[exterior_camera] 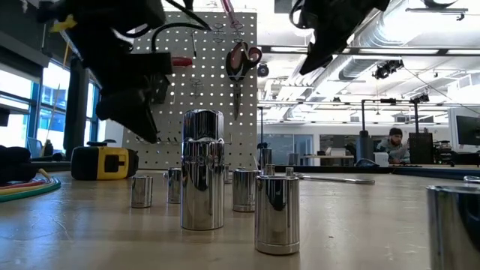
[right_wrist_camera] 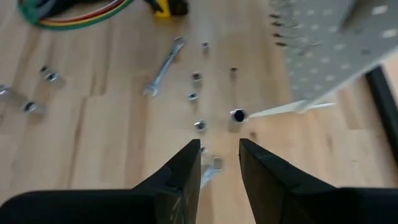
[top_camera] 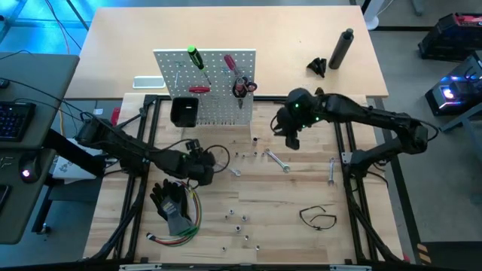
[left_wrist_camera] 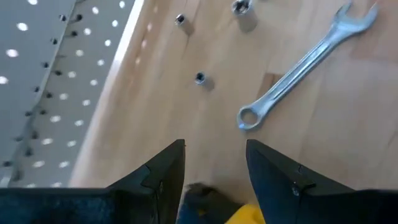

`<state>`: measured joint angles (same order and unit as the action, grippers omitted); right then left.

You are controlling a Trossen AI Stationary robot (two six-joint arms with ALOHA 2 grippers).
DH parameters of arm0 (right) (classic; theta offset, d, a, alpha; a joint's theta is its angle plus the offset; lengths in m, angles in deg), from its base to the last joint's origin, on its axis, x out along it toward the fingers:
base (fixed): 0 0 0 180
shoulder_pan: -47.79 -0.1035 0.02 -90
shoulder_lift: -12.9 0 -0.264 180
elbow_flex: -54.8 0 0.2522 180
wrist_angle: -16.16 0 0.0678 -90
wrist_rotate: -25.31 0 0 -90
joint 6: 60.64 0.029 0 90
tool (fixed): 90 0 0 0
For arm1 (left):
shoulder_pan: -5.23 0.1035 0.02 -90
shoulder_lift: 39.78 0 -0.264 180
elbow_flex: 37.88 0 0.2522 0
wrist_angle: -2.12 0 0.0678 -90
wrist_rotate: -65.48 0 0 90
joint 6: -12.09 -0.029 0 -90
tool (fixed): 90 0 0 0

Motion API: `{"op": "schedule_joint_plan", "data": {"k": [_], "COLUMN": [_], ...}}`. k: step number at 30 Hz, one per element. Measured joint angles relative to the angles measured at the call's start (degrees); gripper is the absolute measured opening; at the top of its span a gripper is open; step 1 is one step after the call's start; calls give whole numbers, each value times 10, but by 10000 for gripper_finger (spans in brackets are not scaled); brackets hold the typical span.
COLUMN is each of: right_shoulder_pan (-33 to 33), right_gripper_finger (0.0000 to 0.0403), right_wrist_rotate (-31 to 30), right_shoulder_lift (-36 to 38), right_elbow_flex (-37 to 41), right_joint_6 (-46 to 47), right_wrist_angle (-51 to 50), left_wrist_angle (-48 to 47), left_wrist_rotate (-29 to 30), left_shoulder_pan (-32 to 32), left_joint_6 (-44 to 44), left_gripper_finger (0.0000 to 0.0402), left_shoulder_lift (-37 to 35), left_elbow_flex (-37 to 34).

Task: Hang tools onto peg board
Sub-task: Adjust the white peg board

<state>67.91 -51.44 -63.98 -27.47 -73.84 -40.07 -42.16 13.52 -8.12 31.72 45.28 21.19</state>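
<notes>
The white peg board [top_camera: 215, 90] stands upright at the table's far side. On it hang a green screwdriver [top_camera: 196, 58], a red screwdriver [top_camera: 198, 89] and red-handled pliers [exterior_camera: 238, 64]. Silver wrenches [top_camera: 279, 160] [top_camera: 331, 172], a thin black loop [top_camera: 318, 217] and several small metal sockets [top_camera: 237, 218] lie flat on the table. The yellow tape measure [exterior_camera: 105, 161] sits on the table in front of the board. My left gripper [left_wrist_camera: 214, 146] hovers just above it, open and empty. My right gripper [right_wrist_camera: 219, 144] hangs open above the sockets near the board's right end.
A black bin [top_camera: 184, 111] is fixed to the board's front. Black gloves [top_camera: 172, 203] and a bundle of coloured wires [top_camera: 181, 229] lie at the near left. On the far table stand a dark bottle [top_camera: 343, 47] and a black object [top_camera: 317, 67].
</notes>
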Motion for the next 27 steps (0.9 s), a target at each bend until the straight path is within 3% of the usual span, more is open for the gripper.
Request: {"op": "schedule_joint_plan", "data": {"k": [4,8,11,17,23,27], "right_shoulder_pan": [-31,-51,-60,-99,-141,-155], "right_gripper_finger": [103,103,103,103,103,103], "right_wrist_rotate": [0,0,0,-1,-1,-15], "right_shoulder_lift": [0,-1,-1,-1,-1,-1], "right_elbow_flex": [36,111,173,282,344,349], "right_joint_6": [9,29,60,124,158,158], "right_wrist_angle": [37,111,169,285,380,400], "left_wrist_angle": [113,264,322,331,342,356], "left_wrist_rotate": [8,15,15,8,-4,-65], "left_shoulder_pan": [-16,-18,-11,10,36,72], "left_joint_6": [7,-31,-60,-65,-68,-73], "left_gripper_finger": [162,162,162,162,162,162], "left_shoulder_lift": [0,0,0,0,0,0], "left_elbow_flex": [-44,-88,-108,-123,-128,-128]}}
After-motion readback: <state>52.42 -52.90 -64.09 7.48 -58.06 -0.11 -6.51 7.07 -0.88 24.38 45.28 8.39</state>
